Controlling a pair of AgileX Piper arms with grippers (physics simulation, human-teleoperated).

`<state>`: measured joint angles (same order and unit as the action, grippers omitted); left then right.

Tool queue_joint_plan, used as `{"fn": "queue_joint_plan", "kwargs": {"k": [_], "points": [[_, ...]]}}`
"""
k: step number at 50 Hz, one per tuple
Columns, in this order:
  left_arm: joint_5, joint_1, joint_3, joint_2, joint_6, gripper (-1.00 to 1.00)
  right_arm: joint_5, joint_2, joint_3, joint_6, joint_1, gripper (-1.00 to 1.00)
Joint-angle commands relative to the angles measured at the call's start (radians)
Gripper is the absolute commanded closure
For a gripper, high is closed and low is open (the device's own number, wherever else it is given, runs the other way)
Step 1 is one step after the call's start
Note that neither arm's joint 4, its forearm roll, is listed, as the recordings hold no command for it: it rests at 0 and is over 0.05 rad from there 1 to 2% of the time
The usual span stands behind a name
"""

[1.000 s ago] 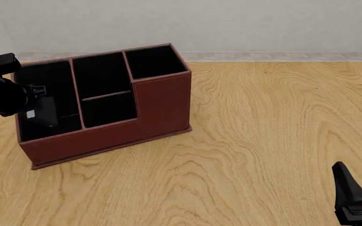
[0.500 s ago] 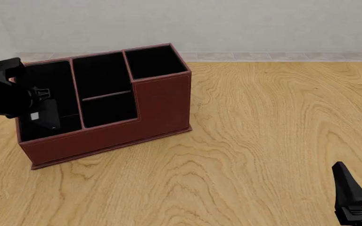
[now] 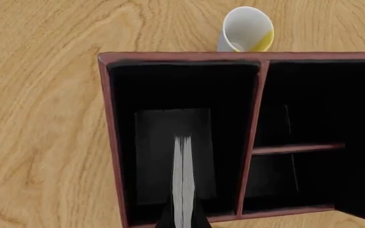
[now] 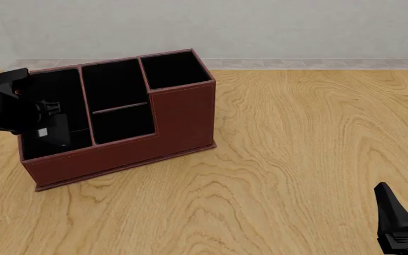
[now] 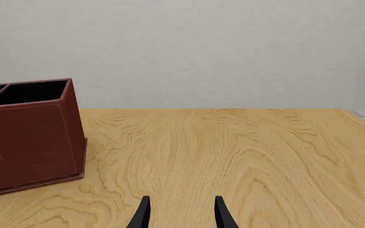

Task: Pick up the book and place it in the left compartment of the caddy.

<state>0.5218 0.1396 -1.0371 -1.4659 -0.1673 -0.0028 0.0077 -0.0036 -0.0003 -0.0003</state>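
Observation:
The reddish-brown caddy (image 4: 119, 154) stands at the far left of the table, and its end wall shows in the right wrist view (image 5: 30, 137). My left gripper (image 4: 46, 112) hangs over the left compartment (image 4: 55, 90) and is shut on the black book (image 4: 55, 132), which dips upright into that section. In the left wrist view the book's white page edge (image 3: 182, 175) runs between the fingers of the left gripper (image 3: 182, 221), above the compartment's black floor (image 3: 169, 90). My right gripper (image 4: 406, 212) rests open near the table's front right corner, nothing between its fingers (image 5: 181, 213).
A white cup (image 3: 246, 29) with a yellow inside stands upright on the table just beyond the caddy's rim (image 3: 182, 57). The split middle sections (image 4: 119, 101) and the small square end section (image 4: 174, 69) hold nothing. A pale wall runs along the table's far edge.
The left arm has shifted slightly right and down, carrying the book a little further over and into the left compartment. The right arm has not moved.

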Motion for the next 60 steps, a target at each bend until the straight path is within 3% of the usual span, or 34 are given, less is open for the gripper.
{"fn": "queue_joint_plan", "kwargs": {"k": [1, 60], "points": [[-0.023, -0.005, 0.002, -0.011, 0.016, 1.00, 0.000, -0.001, 0.001, 0.000, 0.000, -1.00], [-0.080, 0.011, -0.016, -0.101, 0.017, 1.00, 0.001, -0.001, 0.001, 0.000, 0.000, -1.00]]}}
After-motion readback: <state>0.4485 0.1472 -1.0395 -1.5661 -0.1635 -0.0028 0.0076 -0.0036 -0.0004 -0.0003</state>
